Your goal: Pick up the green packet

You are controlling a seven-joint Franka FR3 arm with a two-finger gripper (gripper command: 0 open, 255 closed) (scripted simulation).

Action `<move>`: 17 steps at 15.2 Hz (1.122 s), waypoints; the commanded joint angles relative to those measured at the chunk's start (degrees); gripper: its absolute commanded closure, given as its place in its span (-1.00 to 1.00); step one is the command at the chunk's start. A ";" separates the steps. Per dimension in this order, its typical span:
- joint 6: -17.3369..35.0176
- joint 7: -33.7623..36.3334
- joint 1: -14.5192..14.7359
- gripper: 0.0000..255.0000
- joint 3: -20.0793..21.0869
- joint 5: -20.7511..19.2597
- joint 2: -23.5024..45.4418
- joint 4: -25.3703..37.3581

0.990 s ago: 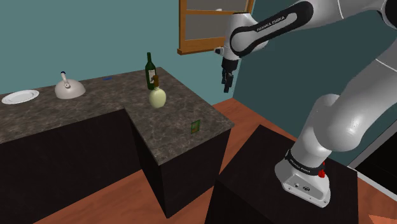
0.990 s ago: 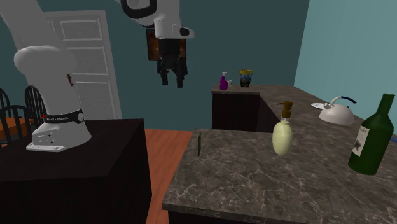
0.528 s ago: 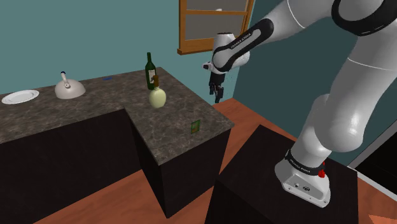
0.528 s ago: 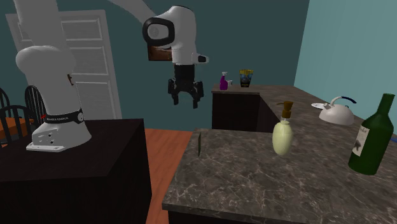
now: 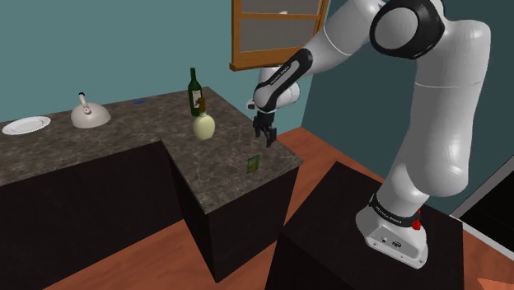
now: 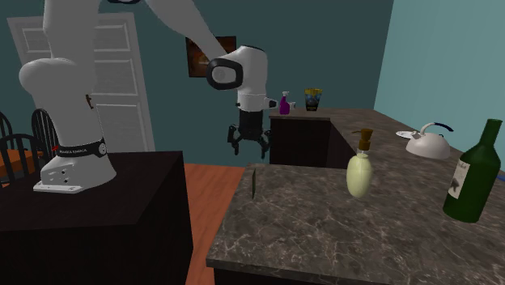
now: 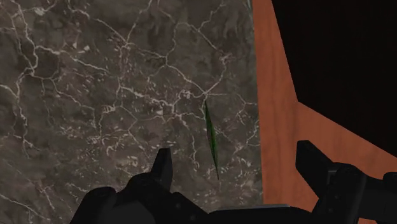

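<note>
A thin green packet [image 5: 254,163] stands on edge on the dark marbled surface [image 5: 222,169]. It is well apart from the cream pump bottle [image 5: 203,125], on the pump bottle's stand-facing side by the surface's edge. The hand [image 5: 268,142] hangs in the air on that same side of the pump bottle, its 2 fingers [image 7: 162,167] spread wide and touching nothing. A green wine bottle [image 5: 194,91] stands just behind the pump bottle, and a grey kettle [image 5: 89,113] sits farther off.
</note>
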 commanded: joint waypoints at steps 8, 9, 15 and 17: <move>4.92 -8.03 -2.08 -1.00 4.09 3.01 10.44 4.49; 5.45 -8.21 -2.22 -1.00 4.28 3.25 11.13 4.63; 6.19 -8.45 -2.43 1.00 4.57 3.57 12.19 4.95; 6.18 -8.45 -2.43 1.00 4.57 3.57 12.18 4.96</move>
